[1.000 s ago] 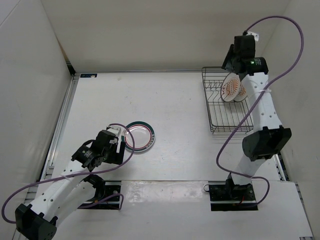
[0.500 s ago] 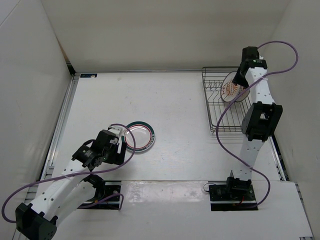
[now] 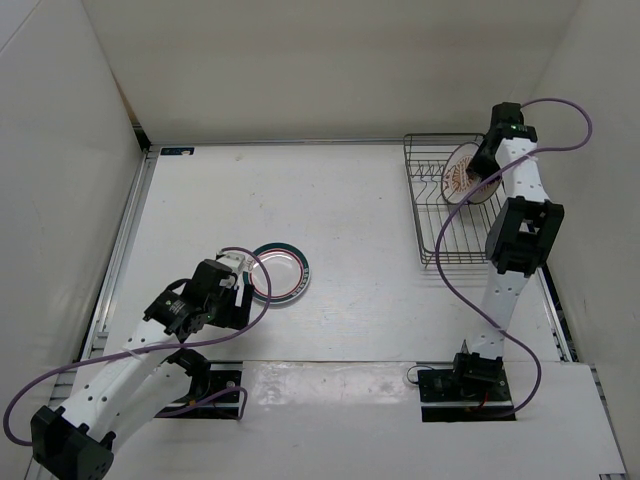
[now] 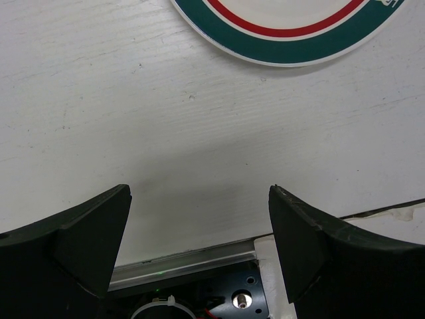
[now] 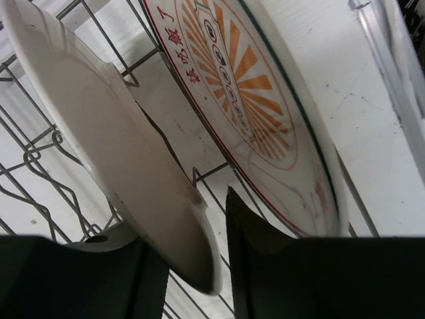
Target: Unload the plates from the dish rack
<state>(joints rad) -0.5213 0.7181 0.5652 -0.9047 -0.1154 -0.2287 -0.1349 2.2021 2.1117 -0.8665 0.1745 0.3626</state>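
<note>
While the dish rack [image 3: 440,225] lies with its long axis running 12 to 6 o'clock at the 3 o'clock side of the bench [image 3: 350,200], two plates stand on edge in its 12 o'clock end. The ringed plate [image 3: 280,272] lies flat on the bench toward 9 o'clock. The top view shows one orange face turned roughly toward 8 o'clock, the right arm [image 3: 520,210] covering the rest. The right wrist view shows the nearer plate [image 5: 113,159], plain side to the lens, its lower rim between the right fingers [image 5: 265,266], which stand apart with a sliver of gap on one side. The sunburst plate [image 5: 252,100] leans just behind it. The left wrist view shows the left fingers [image 4: 80,239] spread wide over bare bench, the ringed plate's rim at their 12 o'clock.
</note>
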